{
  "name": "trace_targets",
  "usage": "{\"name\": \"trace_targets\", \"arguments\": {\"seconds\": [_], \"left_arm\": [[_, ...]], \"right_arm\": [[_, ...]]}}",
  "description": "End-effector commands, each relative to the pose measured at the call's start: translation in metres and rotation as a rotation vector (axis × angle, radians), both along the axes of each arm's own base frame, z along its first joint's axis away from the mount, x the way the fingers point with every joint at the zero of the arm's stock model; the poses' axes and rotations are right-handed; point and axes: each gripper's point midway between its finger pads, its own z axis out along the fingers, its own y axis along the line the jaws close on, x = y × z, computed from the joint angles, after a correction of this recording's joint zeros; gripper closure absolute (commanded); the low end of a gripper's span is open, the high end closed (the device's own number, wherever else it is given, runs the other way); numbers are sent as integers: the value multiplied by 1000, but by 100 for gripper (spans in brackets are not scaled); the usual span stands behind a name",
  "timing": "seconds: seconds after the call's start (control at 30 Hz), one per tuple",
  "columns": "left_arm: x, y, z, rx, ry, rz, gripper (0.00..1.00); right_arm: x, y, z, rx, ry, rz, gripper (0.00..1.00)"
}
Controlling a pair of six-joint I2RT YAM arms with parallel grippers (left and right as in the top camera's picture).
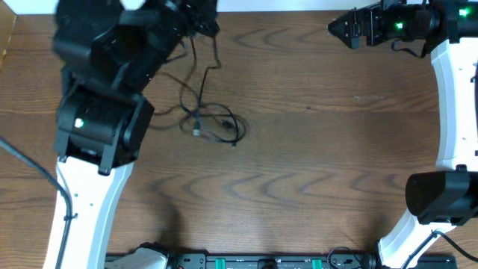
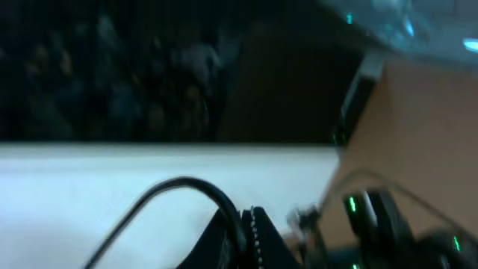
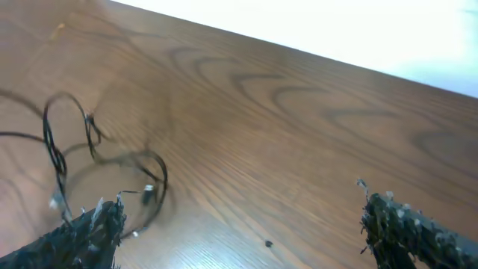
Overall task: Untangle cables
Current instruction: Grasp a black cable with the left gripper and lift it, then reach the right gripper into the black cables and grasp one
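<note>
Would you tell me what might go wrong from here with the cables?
1. The left fingers pinch a black cable that runs down into a tangle on the table; pulling may tighten the loops.
2. The right fingers stand open, far from the tangle, so nothing pins it and the bunch might drag along.
3. The left wrist view is blurred, so slippage would be hard to spot.

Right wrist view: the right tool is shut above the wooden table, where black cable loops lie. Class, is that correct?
No. The right wrist view shows the right tool wide open, not shut. It is above the wooden table, where black cable loops lie.
</note>
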Motion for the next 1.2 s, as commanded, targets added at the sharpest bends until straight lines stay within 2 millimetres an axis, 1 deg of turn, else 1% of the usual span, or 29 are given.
{"name": "trace_targets", "arguments": {"seconds": [0.0,0.07,0.1,0.13,0.2,0.3,0.4,0.47,0.6,0.7,0.8,0.87,0.97,1.1,1.17], "left_arm": [[5,34,27,-107,-60,183,92],[6,47,42,-164,-109,246,92],[5,50,46,-176,-126,259,93],[3,56,56,-202,-162,285,92],[0,65,67,-240,-206,325,92],[-4,74,79,-281,-250,363,92],[-5,75,80,-283,-255,363,92],[-2,74,77,-277,-243,364,92],[1,73,71,-264,-221,366,93],[4,72,65,-250,-197,369,92],[8,70,53,-222,-149,373,93],[11,71,46,-203,-123,380,92],[14,76,41,-191,-105,397,92],[16,84,41,-192,-108,416,93],[16,84,42,-192,-110,417,93]], "right_arm": [[-7,22,5,41,-14,84,1],[-8,33,2,50,-6,110,1],[-8,36,0,50,-1,117,1],[-9,43,-3,50,6,132,1],[-10,54,-8,50,17,155,2],[-14,72,-14,46,23,201,1],[-23,97,-14,51,-11,308,1],[-28,110,-14,45,-36,365,1],[-36,137,-24,28,-48,448,1],[-42,156,-39,12,-37,512,1],[-55,172,-61,-30,-30,620,1],[-67,180,-79,-60,-21,705,1],[-89,189,-105,-99,8,842,1],[-113,199,-133,-118,83,955,9],[-117,203,-148,-126,122,972,12]]}}
